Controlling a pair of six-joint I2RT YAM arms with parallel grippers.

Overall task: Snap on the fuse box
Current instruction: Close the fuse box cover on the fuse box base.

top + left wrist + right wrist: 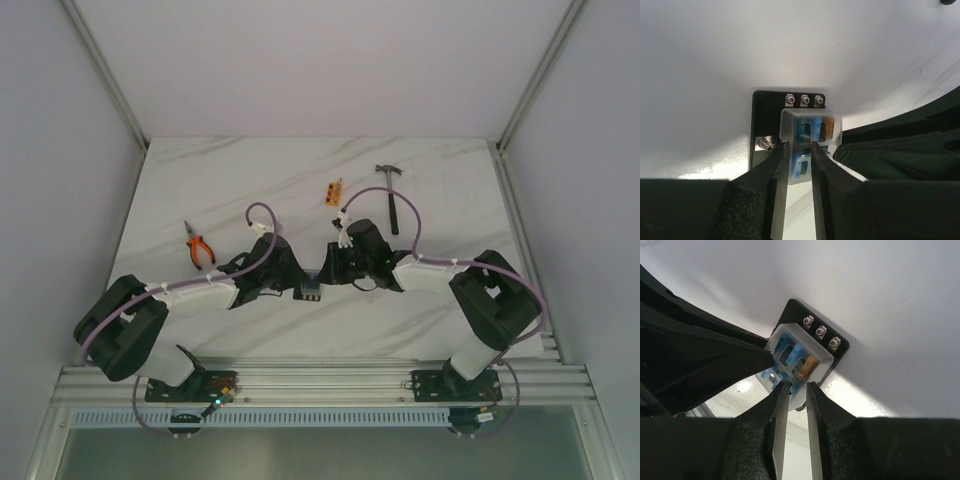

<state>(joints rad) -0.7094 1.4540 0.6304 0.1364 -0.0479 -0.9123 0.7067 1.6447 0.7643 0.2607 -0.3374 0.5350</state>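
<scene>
The fuse box (307, 291) lies at the table's middle, between both grippers. It is a black base (765, 112) with three screws and blue and orange fuses under a clear cover (810, 122). My left gripper (799, 150) is closed narrowly on the cover's near edge, one finger on each side of a blue fuse. My right gripper (798, 385) comes from the other side, its fingers a narrow gap apart at the near edge of the cover (800, 347). The base (792, 307) rests flat on the table. From above, both gripper heads (297, 283) (324, 277) hide only part of the box.
A hammer (393, 195) lies at the back right and a small orange block (333, 191) at the back middle. Orange-handled pliers (198, 246) lie at the left. Metal frame posts run along both sides of the marble table.
</scene>
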